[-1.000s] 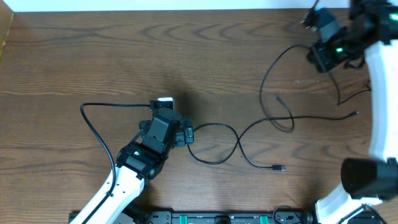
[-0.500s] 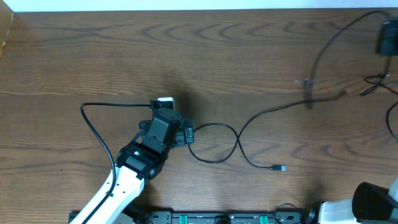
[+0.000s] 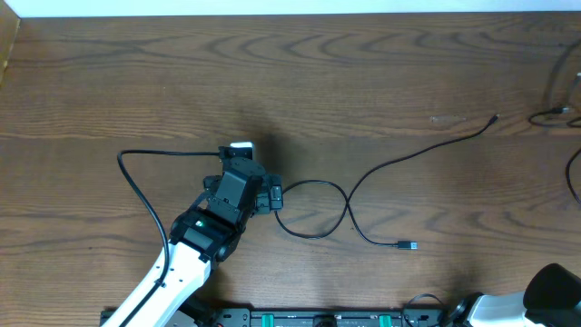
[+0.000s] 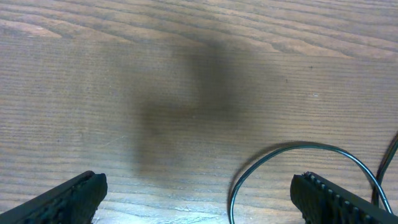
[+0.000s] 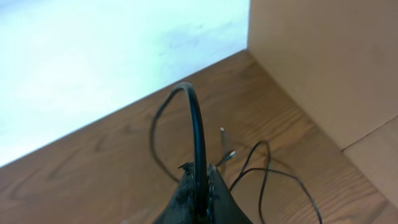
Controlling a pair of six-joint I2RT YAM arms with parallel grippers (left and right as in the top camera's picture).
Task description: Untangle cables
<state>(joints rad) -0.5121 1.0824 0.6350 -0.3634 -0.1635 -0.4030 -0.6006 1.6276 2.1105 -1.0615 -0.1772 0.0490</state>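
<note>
One thin black cable [image 3: 348, 203] lies on the table. It loops beside my left gripper [image 3: 271, 196], crosses itself, and ends in a small plug [image 3: 408, 245] and a far tip [image 3: 495, 118]. In the left wrist view my left gripper [image 4: 199, 202] is open well above the wood, with the cable loop [image 4: 298, 147] lying between its fingers [image 4: 68, 199], untouched. My right gripper [image 5: 198, 183] is shut on another black cable [image 5: 198, 124] and holds it high above the table's corner. More thin black cables [image 5: 264, 171] trail on the wood below it. No white cable shows.
The left arm's own thicker black cable [image 3: 136, 186] arcs over the table to its left. Cable ends show at the overhead view's right edge [image 3: 556, 111]. A tan wall panel [image 5: 323, 62] stands at the table's corner, and a pale surface [image 5: 112, 56] lies beyond the edge.
My right gripper has gone up and off the right edge of the overhead view, taking a black cable with it. The cable left on the table has pulled straighter. The left arm has not moved.
</note>
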